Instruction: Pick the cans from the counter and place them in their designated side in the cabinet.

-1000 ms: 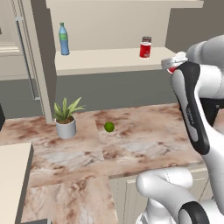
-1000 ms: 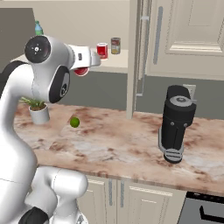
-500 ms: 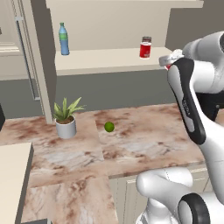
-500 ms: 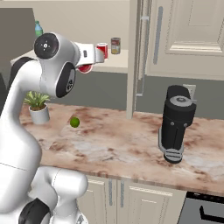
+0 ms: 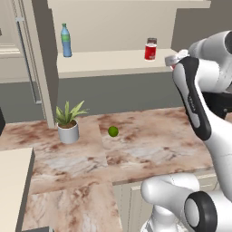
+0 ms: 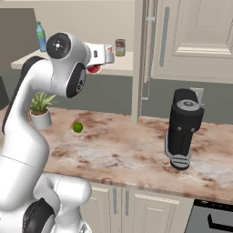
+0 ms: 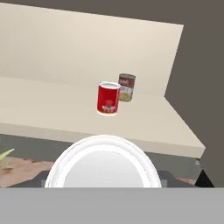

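We hold our tool (image 6: 109, 55) up at shelf height, just in front of the cabinet (image 5: 113, 63), and it is closed around a red can (image 7: 103, 162) whose white top fills the lower middle of the hand view. From the right base view the held can shows as a bit of red under the tool, with its white end toward the hand camera. A second red can (image 7: 108, 98) stands upright on the cream shelf board toward its right end, and just behind it and touching or nearly so (we cannot tell which) stands a tan-labelled can (image 7: 126, 87) with a dark top. A blue bottle (image 5: 66, 40) stands upright at the far left of the same shelf, well apart from the cans. Below, on the marbled counter (image 5: 149, 149), a small potted plant (image 5: 68, 122) sits near the cabinet's side wall, a green lime (image 5: 113, 131) lies a little to its right, and a dark appliance (image 6: 183, 128) stands on the counter beyond the tall door panel.
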